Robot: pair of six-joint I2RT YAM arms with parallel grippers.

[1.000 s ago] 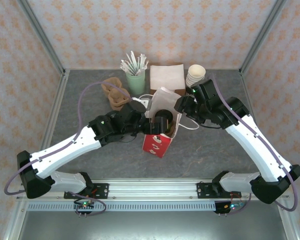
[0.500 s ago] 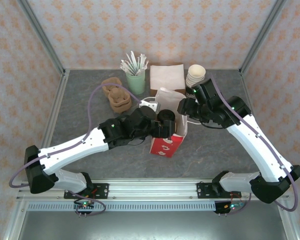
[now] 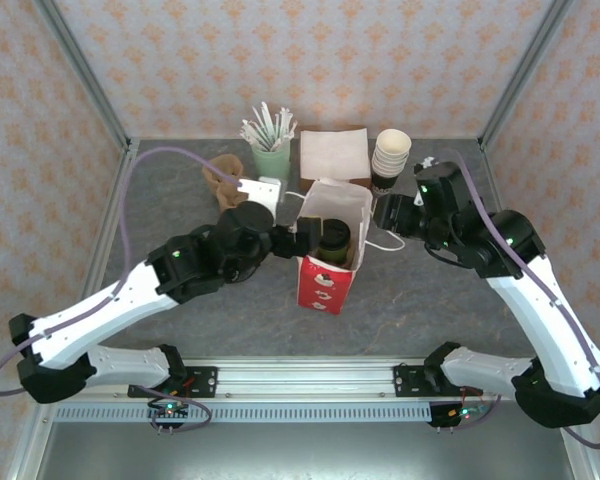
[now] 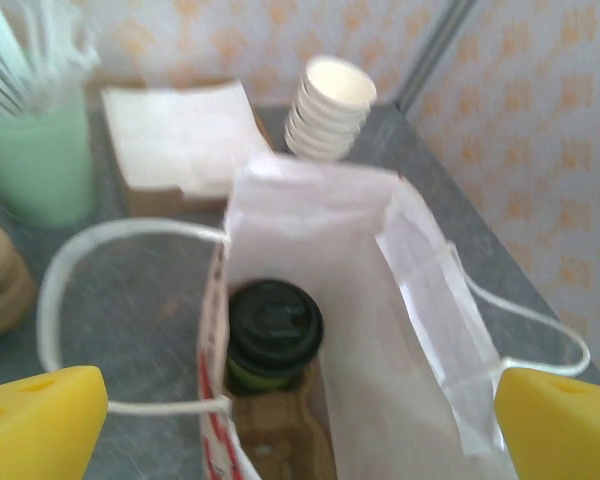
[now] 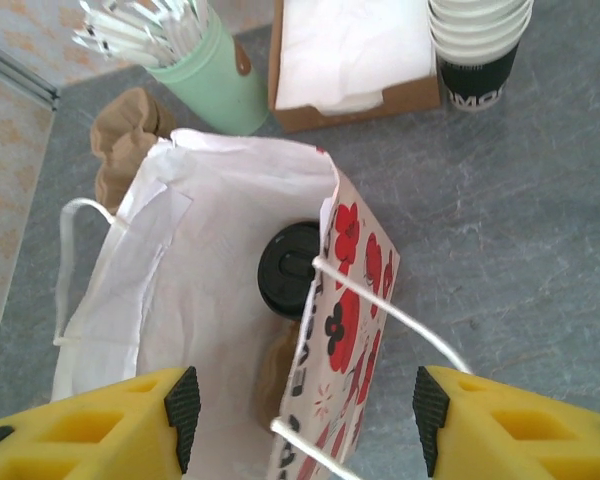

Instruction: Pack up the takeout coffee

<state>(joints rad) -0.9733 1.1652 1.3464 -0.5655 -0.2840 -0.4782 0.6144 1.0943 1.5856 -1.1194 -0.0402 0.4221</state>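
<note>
Lidded coffee cup upright inside paper bag, looks packed; left tool spread wide, empty, at bag mouth; right tool spread near rim, pinching nothing.

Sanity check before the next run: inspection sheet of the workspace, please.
Surface: grey table, no spills seen.
Job's things: takeout coffee upright inside paper bag, lid on.
Clutter: stacked cups, napkin box, green cup of sticks, brown trays along the back.
Grippers: left gripper open, right gripper open, one each side of the bag, holding nothing.
Cables: purple cable arcs past the brown trays.
Surroundings: patterned walls, metal frame.
</note>
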